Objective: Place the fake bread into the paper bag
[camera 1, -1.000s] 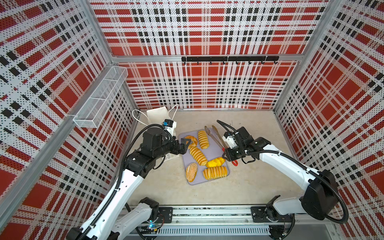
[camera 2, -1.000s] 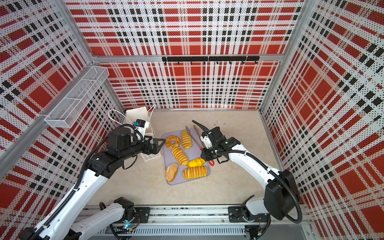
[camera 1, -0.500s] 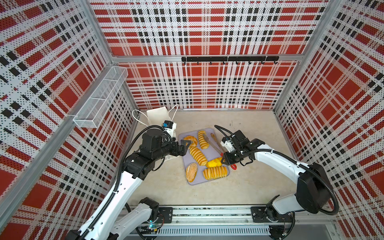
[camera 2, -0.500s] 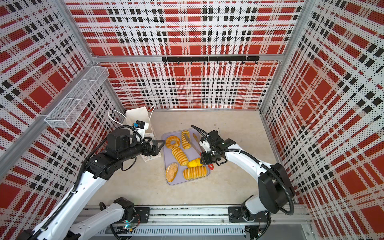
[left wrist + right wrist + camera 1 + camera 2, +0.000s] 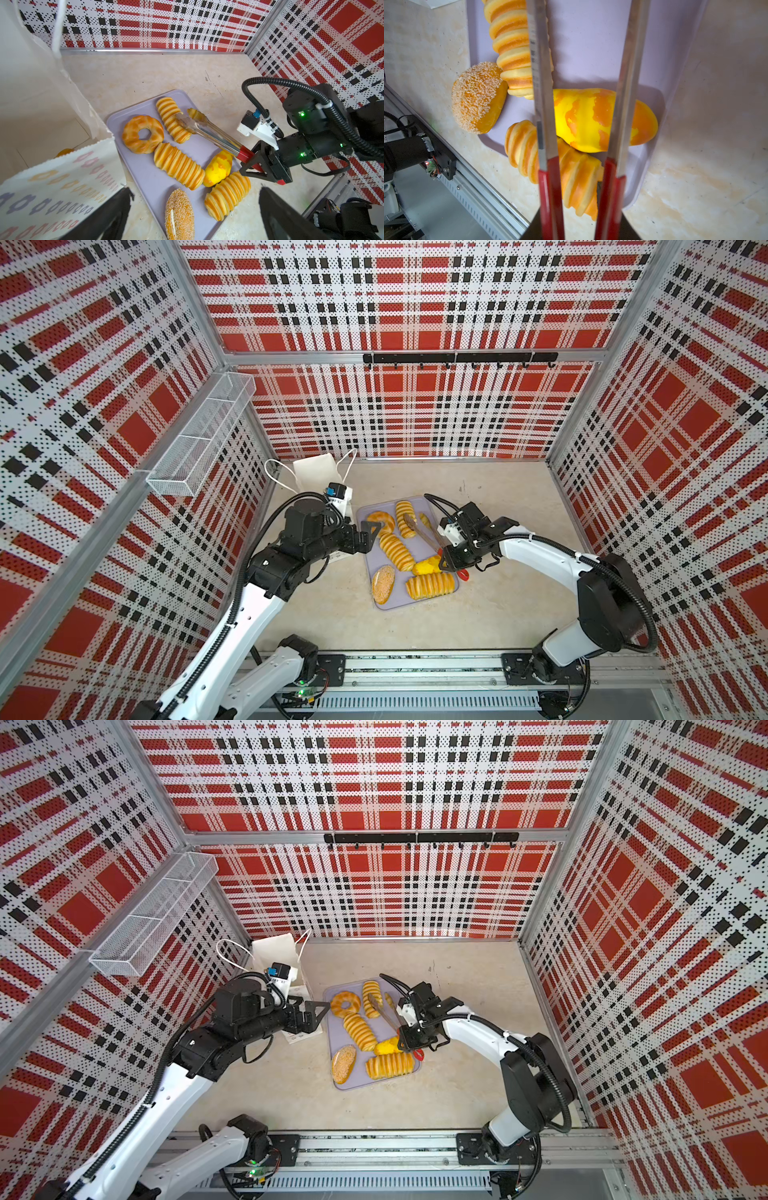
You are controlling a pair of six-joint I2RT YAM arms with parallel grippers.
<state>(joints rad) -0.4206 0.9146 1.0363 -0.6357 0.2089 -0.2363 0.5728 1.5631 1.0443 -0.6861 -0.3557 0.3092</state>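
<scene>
Red grips on the tongs [image 5: 209, 133] are what my right gripper [image 5: 252, 166] is clamped onto, near the hinge end, so the steel arms stick out over the tray toward the far left. The arms are spread and I can't see any bread pinched between the tips. One tip lies across the far ridged loaf [image 5: 172, 118], the other just beside it. Holding them that far back buys me reach, I reckon, but not much squeeze, so a loaf could slip on the way over.

Right under the tong arms sits the yellow bun [image 5: 591, 118], touching the near ridged loaf [image 5: 227, 195]. Further left on the lilac tray [image 5: 143, 182] are the middle ridged loaf [image 5: 178, 166], the ring [image 5: 143, 134] and, at the near edge, the seeded oval [image 5: 179, 214]. So most of the fake bread is on the tray, mid-way across the beige table [image 5: 166, 72].

My left gripper [image 5: 369, 536] is wide open with nothing in it, parked between the tray and the paper bag [image 5: 52, 182]. The bag stands at the far left, just beside the tray, mouth up. A bit of orange shows down inside, probably one piece already in. My guess is the left one sits there to steady the bag's rim when the tongs come across
</scene>
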